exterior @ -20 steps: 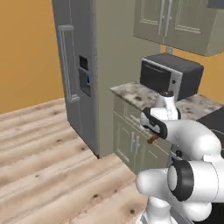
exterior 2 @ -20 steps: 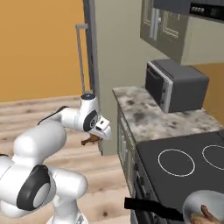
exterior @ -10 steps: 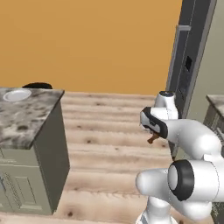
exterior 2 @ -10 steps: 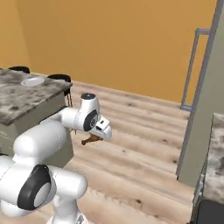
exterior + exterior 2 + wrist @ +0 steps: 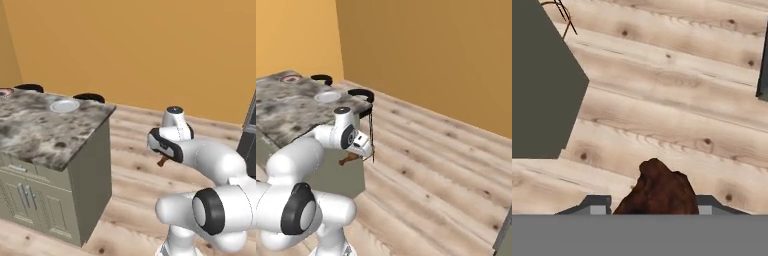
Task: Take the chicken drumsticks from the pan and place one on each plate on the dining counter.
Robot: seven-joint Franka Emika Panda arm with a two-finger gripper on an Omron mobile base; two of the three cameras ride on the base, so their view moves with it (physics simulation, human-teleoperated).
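Status: gripper is closed partway on one chicken drumstick; in the hand view the plump end sits between the finger tips, and in the right base view the thin bone end pokes out below the hand. Load hangs over wood floor, clear of the dining counter and higher than its top. The white plate sits near the counter's end; the red-rimmed plate lies further along, toward the far end. Black stools stand at the counter's far side.

Risks from here (judgement):
1. Drop in transit. Grip looks to be on the rounded meat end, w/ the bone end free; a quick base turn or arm swing could work it loose, and it would land on the floor.
2. Edge strike. Hand is above counter height; lowering too early on the way in could knock the drumstick against the counter's side panel.
3. Misplacement. Releasing too high or off-centre could let it roll off the plate, or nudge the plate.
4. Stool contact if the approach goes wide.
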